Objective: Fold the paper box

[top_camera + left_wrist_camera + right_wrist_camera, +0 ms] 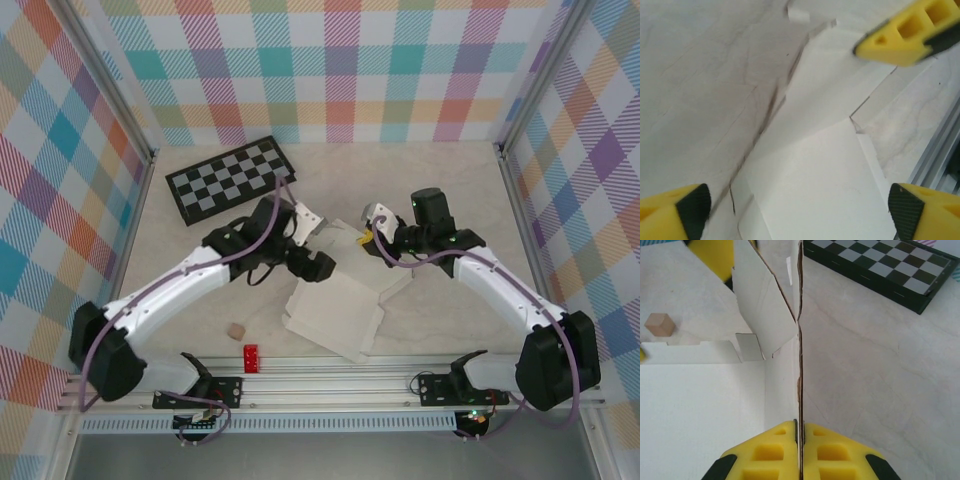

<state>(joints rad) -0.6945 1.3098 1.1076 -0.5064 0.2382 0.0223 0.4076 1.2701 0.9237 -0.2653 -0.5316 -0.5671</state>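
right pincer point(799, 429) on paper box point(700, 400) edge

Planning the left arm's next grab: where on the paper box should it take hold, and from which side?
Probably the raised flap of the paper box, beside the wall the right gripper pinches. It is thin card standing up, so its free edge suits the jaws. Come from above on the left gripper's side, open jaws straddling that edge.

The paper box point(690, 405) was plain white, the checkerboard point(880, 265) beyond the right gripper point(800, 432) black-and-grey chequered; that gripper's fingers point(770, 450) were yellow with black patches, the walls point(330, 60) pastel plaid.
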